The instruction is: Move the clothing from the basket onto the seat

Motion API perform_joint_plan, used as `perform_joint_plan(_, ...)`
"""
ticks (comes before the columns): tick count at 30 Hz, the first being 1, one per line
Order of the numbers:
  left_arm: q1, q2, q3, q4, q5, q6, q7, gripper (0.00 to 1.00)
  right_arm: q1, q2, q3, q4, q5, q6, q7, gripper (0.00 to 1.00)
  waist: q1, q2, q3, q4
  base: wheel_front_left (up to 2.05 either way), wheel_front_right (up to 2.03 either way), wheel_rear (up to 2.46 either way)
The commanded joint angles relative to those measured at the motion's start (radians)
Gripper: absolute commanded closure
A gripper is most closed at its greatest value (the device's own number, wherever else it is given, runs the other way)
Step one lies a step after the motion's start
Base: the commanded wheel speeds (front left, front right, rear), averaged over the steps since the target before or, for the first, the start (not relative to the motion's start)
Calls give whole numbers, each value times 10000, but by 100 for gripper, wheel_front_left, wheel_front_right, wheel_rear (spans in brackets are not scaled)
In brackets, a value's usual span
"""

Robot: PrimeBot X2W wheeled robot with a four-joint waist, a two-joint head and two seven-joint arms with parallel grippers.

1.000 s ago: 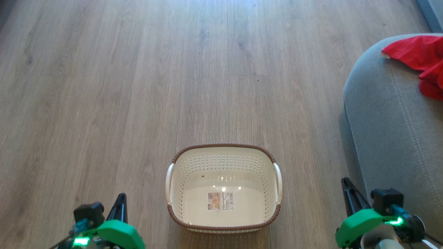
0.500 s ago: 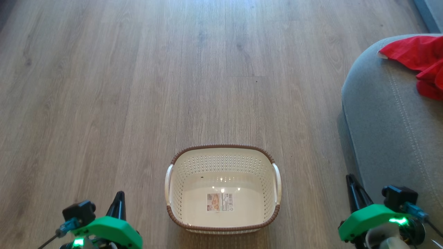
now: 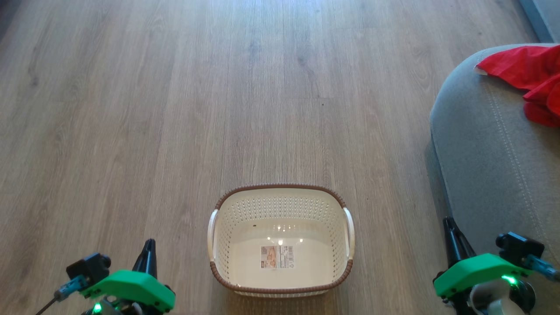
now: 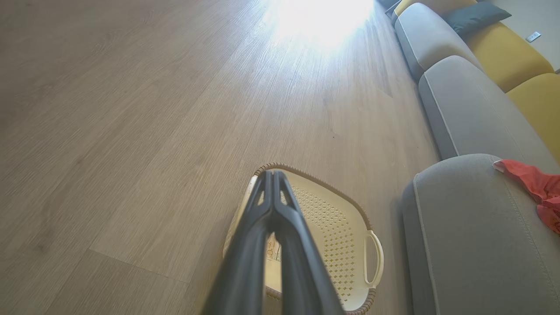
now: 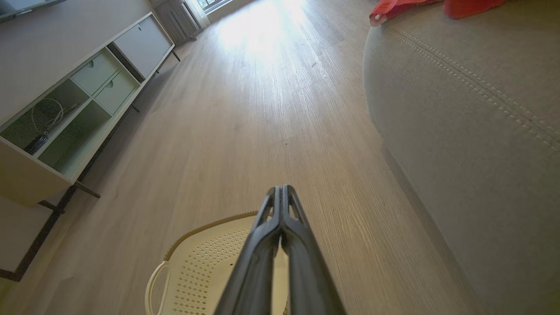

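Observation:
The cream basket (image 3: 280, 194) with a brown rim stands on the floor, with just a paper label on its bottom; it also appears as the basket (image 4: 332, 218) and the basket (image 5: 201, 258) in the wrist views. Red clothing (image 3: 523, 70) lies on the grey seat (image 3: 490, 153) at the right, seen too as clothing (image 4: 536, 183) on the seat (image 4: 463, 232) and clothing (image 5: 393, 6) on the seat (image 5: 472, 113). My left gripper (image 3: 149, 247) is shut low left of the basket. My right gripper (image 3: 448, 223) is shut beside the seat's front edge. Neither holds anything.
Wood floor (image 3: 218, 96) stretches ahead. More grey and yellow sofa cushions (image 4: 477, 87) continue beyond the seat. A low white cabinet (image 5: 65, 105) with open shelves lines the far side of the room.
Both grippers have turned and moved slightly outward in the head view. The picture has shifted slightly, so the basket and seat sit a touch lower and to the left.

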Motion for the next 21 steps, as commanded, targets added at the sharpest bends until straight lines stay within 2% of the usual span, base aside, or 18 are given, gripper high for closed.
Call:
perform_joint_plan(1,-442,38,223,-374,-234,-56,24,100,-429,-35,-8,-386,276,-1,44,100,0,0,-3,-3,0,0,0)
perform_joint_plan(21,-506,-14,588,-781,-2480,-340,629,100,-504,-36,-109,-745,2934,-2,648,100,0,0,-81,-71,0,0,0)
